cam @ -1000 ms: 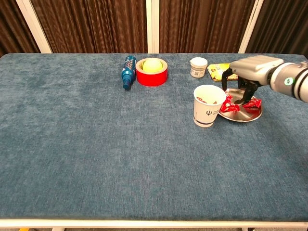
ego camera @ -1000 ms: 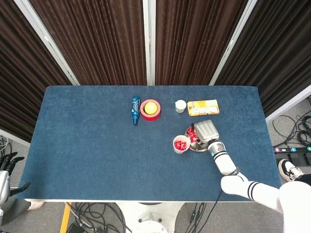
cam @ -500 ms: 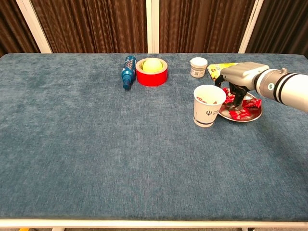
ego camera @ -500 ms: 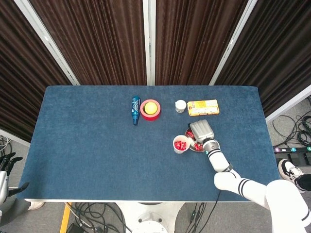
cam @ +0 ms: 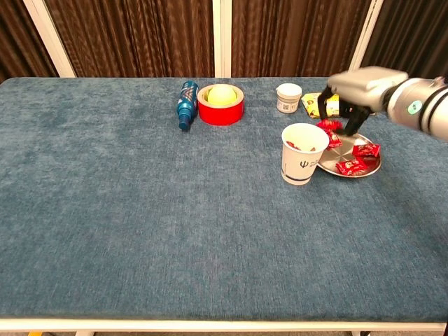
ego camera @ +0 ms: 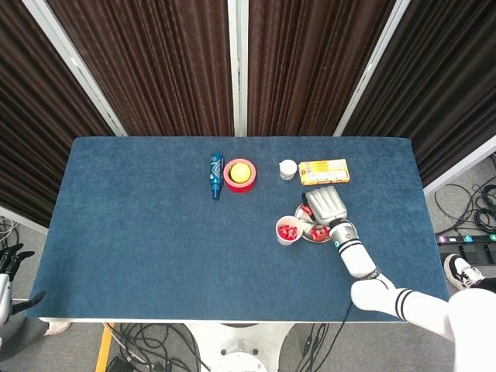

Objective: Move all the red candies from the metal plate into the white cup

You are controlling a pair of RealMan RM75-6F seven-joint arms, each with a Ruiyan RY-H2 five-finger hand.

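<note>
The white cup stands right of centre, with red candies inside it. Touching its right side is the metal plate, which holds three loose red candies. My right hand hovers, blurred, above the plate's back left. It pinches a red candy just right of the cup's rim. From the head view the right hand covers the plate's far side, beside the cup. My left hand hangs off the table's lower left corner, fingers apart and holding nothing.
Along the back stand a blue bottle lying on its side, a red tape roll with a yellow ball in it, a small white jar and a yellow packet just behind the right hand.
The right hand dipped into the plate, closed on a candy and has now risen with it toward the cup. The left hand barely shifted.
</note>
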